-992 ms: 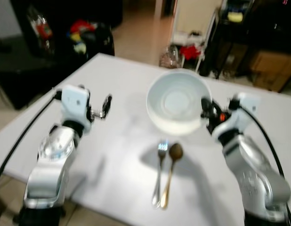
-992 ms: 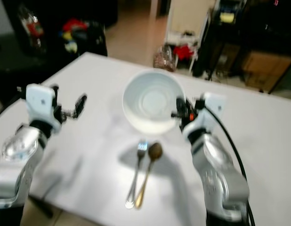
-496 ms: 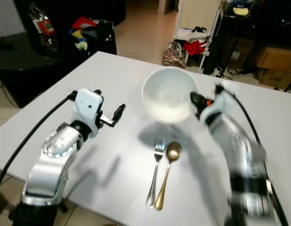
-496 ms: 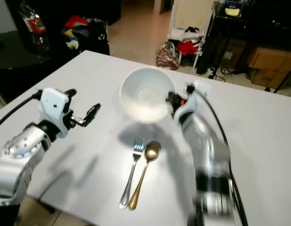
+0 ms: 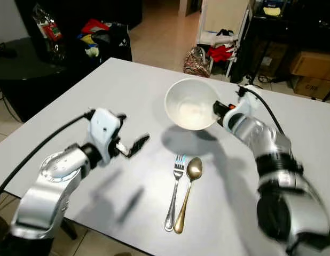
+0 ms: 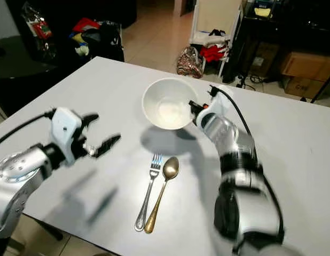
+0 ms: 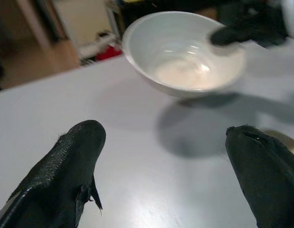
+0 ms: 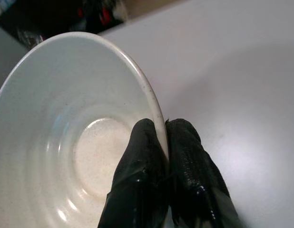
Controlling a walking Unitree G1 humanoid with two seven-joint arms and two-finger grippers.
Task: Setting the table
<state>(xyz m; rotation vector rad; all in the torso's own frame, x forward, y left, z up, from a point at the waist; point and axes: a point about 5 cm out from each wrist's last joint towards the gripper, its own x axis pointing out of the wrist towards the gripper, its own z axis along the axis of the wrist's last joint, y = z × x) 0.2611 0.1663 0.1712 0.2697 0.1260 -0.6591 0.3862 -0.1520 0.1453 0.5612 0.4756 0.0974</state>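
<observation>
Right pincer [image 8: 163, 142] pinches the white bowl [image 5: 191, 104] by its rim
Bowl hangs above the desk [image 5: 127, 90], its shadow beneath; left pincer [image 7: 171, 156] gapes wide, empty, facing it; fork [image 5: 174, 189] and spoon [image 5: 187, 193] lie nearby.

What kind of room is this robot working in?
Most likely a lived-in home's dining area: a white table carries a fork, spoon and a white bowl held by the right gripper, with clutter and boxes behind.

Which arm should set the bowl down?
Right. The right gripper already pinches the bowl rim, holding it above the table. The left gripper hovers open and empty, off to the bowl's side.
</observation>
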